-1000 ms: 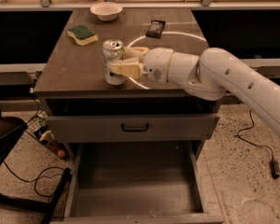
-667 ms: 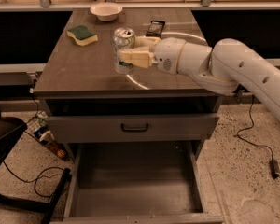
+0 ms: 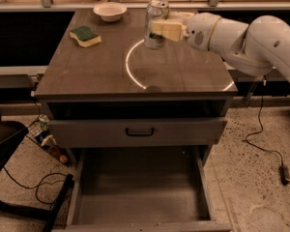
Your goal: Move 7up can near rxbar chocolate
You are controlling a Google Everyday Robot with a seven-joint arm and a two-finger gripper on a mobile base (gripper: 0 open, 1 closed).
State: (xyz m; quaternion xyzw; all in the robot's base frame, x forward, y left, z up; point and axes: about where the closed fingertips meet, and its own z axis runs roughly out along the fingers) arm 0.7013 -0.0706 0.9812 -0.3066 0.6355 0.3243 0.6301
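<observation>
White-and-silver 7up drink can point(image 3: 156, 13) is held upright in the air above the grey-brown counter point(image 3: 111, 69), near the far edge; cream two-finger pincer point(image 3: 158, 32), reaching in from 3 o'clock, is clasping its middle. Dark rxbar chocolate bar is not showing, perhaps hidden behind. Judged: carrying nearly done, releasing outstanding

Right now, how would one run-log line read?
end effector: over table rear, shut on 7up can | rxbar chocolate: not visible

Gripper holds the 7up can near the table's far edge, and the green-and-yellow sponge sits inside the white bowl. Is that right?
Not quite. The camera view shows the sponge lying on the table, apart from the bowl. The gripper does hold the 7up can.
</observation>
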